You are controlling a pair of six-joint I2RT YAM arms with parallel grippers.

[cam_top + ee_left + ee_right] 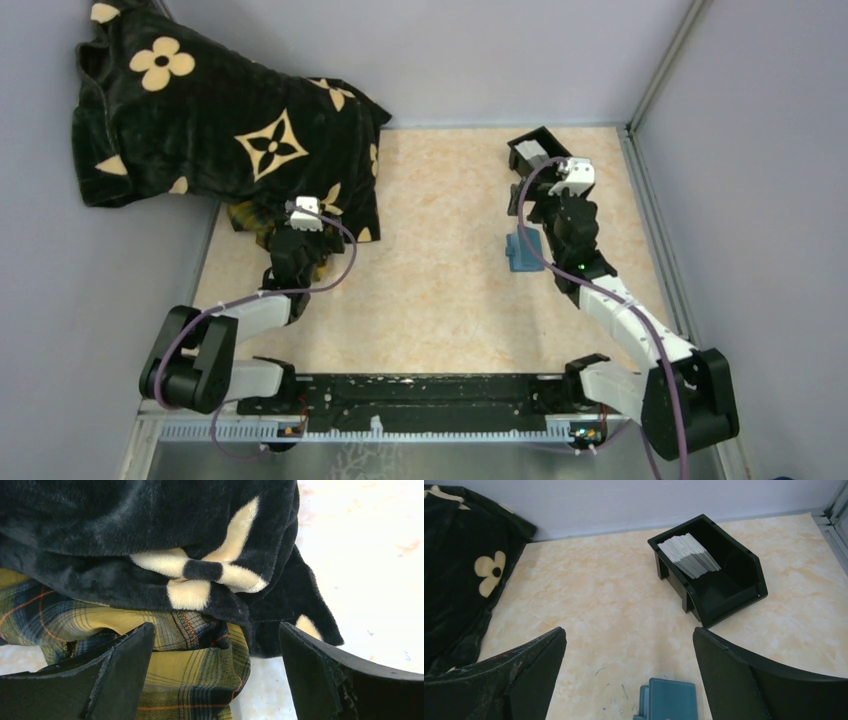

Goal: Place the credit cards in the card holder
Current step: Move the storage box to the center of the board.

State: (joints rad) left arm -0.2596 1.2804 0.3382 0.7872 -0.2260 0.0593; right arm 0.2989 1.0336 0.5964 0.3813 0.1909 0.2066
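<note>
Left gripper (215, 630): jaws spread wide, gripping nothing.
Ahead of left gripper: black plush blanket (150, 520) with cream flower shapes, lying over a yellow plaid cloth (190, 670).
Plaid cloth: under the left finger and reaching into the gap between the jaws.
Right gripper (629, 632): jaws spread wide, gripping nothing, above the marbled table (599, 605).
Credit cards (689, 555): ahead and to the right of the right gripper, stacked on edge, leaning in the far end of a black box (724, 587).
Card holder (671, 700): blue, folded shut, flat on the table, well below the right gripper, apart from the box.
</note>
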